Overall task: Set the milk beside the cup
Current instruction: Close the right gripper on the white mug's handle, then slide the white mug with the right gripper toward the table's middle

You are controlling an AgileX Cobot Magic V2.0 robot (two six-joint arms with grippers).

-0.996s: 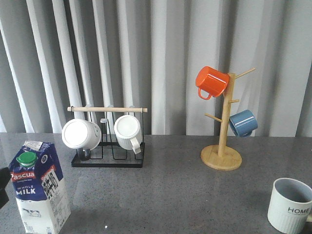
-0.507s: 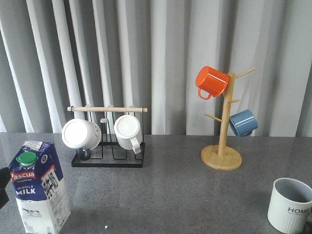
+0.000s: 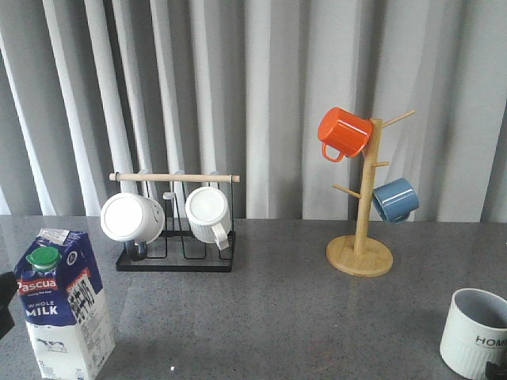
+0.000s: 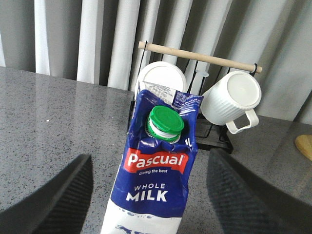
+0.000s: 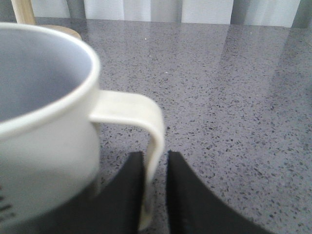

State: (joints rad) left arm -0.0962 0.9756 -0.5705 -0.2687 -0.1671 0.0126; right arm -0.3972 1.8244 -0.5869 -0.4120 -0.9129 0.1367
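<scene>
The tall white and dark-blue milk carton with a green round cap (image 3: 65,305) stood upright at the near left of the grey speckled stone counter (image 3: 269,309). In the left wrist view the left gripper (image 4: 155,195) had its two dark fingers (image 4: 61,195) spread wide, one on each side of the carton and not touching it. The off-white ribbed ceramic cup with "HOME" lettering (image 3: 475,332) sat at the near right edge of the counter, well apart from the milk. In the right wrist view the right gripper (image 5: 155,195) was clamped on the cup's handle (image 5: 146,126), a finger on either face of it. Behind the carton stood a black wire rack with a wooden rod (image 3: 176,226) holding two plain white ribbed mugs (image 3: 210,214). A wooden mug tree (image 3: 360,237) carried an orange mug (image 3: 343,133) and a blue mug (image 3: 394,199).
</scene>
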